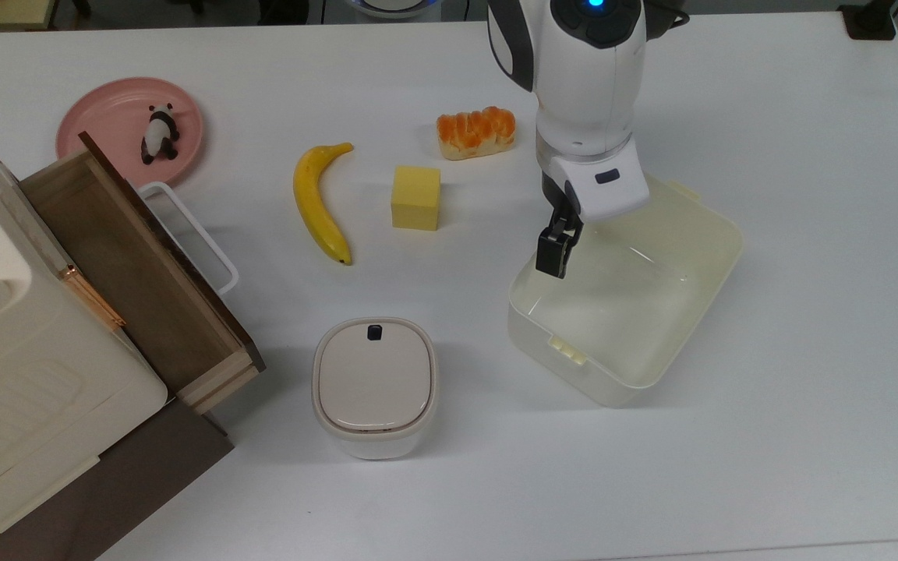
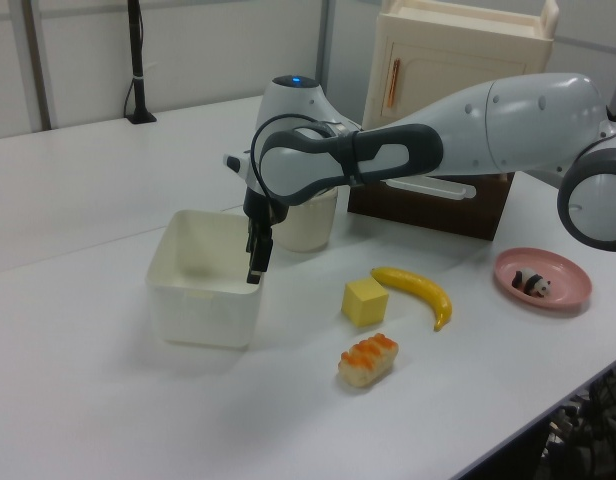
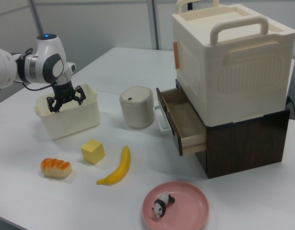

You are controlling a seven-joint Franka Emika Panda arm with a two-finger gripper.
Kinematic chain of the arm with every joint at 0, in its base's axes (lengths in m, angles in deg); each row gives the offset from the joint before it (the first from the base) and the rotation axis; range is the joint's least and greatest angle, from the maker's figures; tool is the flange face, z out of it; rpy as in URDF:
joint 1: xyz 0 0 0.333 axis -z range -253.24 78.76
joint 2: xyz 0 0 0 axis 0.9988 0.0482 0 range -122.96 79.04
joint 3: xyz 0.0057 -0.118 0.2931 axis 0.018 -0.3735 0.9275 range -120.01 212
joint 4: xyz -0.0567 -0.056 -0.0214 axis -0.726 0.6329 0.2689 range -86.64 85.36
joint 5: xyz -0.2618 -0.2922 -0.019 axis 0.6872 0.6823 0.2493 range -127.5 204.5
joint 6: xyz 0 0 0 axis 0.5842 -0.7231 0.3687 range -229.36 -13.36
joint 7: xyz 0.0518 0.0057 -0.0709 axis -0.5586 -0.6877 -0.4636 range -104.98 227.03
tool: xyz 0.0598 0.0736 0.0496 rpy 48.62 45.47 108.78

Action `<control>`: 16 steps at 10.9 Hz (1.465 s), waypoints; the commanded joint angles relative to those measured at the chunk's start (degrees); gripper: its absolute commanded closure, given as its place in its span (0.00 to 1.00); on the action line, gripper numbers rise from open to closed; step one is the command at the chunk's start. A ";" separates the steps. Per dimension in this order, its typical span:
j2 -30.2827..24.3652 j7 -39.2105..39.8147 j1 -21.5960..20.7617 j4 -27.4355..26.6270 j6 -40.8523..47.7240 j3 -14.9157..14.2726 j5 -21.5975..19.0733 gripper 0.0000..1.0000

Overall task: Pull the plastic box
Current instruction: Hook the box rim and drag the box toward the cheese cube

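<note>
One lidded white bin [image 1: 375,386] at lower centre of the top view, near the path of any leftward pull. Just up and to the right, at centre right of the worktop [image 1: 807,436]: the plastic box [image 1: 550,362], empty, sitting askew, latch tabs facing the bottom edge of the frame. At its upper-left wall, the gripper [image 3: 65,102], pointing down into the opening. Seen in the right view with fingers [image 3: 51,104] spread wide and pinching nothing. Probably placed there to hook or straddle that wall, so that a sideways draw drags the whole tub along. Cannot tell whether a finger touches the plastic yet.

Further up the top view, left of the box: yellow block [image 1: 416,197] and banana [image 1: 318,202], near enough to matter if the box slides their way. Beyond them a bread roll [image 1: 476,132], and at far upper left a pink plate [image 1: 90,117] carrying a toy panda [image 1: 159,134].
</note>
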 commanded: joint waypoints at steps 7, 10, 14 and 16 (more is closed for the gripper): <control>-7.18 -2.48 -0.16 -6.99 2.57 -4.91 0.66 0.00; -10.68 -2.21 -0.68 -11.55 2.57 -6.05 1.10 0.00; -13.94 -2.04 -0.68 -15.34 2.66 -7.46 1.54 0.00; -14.91 -2.04 -0.68 -16.05 2.75 -8.51 1.89 0.00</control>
